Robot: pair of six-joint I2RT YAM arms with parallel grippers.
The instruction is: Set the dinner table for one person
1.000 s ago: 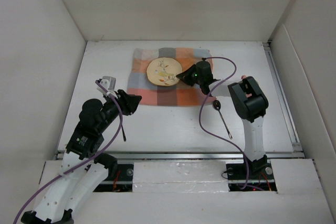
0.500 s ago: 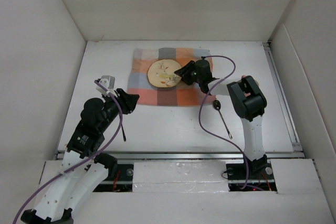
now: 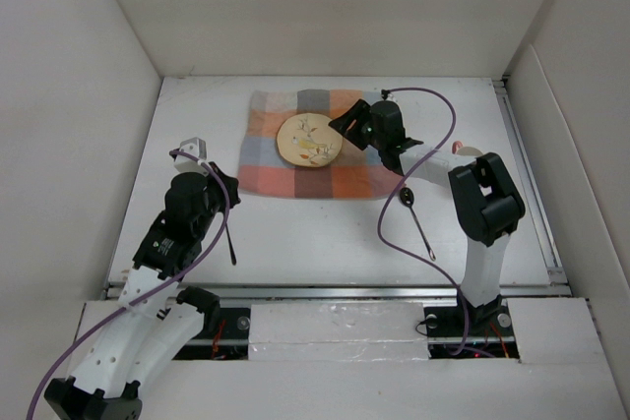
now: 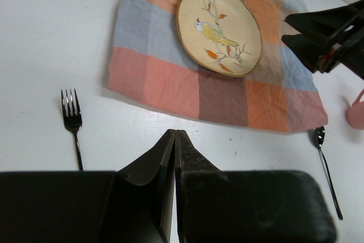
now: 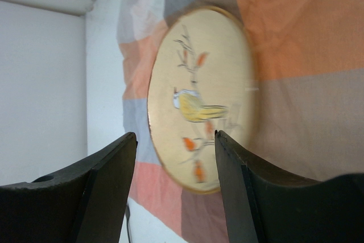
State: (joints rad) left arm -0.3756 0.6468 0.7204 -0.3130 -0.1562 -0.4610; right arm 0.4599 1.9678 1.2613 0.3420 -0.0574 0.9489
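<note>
The dinner table [image 3: 325,233] is a plain white top. On it lies a checked orange-and-grey cloth [image 3: 345,176] with a round bird-painted plate [image 3: 308,139] at its middle. My right gripper [image 3: 342,127] hovers open over the plate's right rim, holding nothing; in the right wrist view the plate [image 5: 199,95] shows between its fingers. My left gripper [image 4: 176,133] is shut and empty, just short of the cloth's near edge [image 4: 170,83]. A dark fork [image 4: 72,118] lies to its left and a dark spoon [image 4: 327,163] to the cloth's right.
A pink object [image 4: 355,112] peeks in beside the right arm, right of the cloth. White walls [image 3: 79,95] close in the table on three sides. A purple cable [image 3: 413,105] loops above the right arm.
The right jaws opened at the plate's rim and the arm rose. The left jaws closed and that arm pulled back slightly toward the left.
</note>
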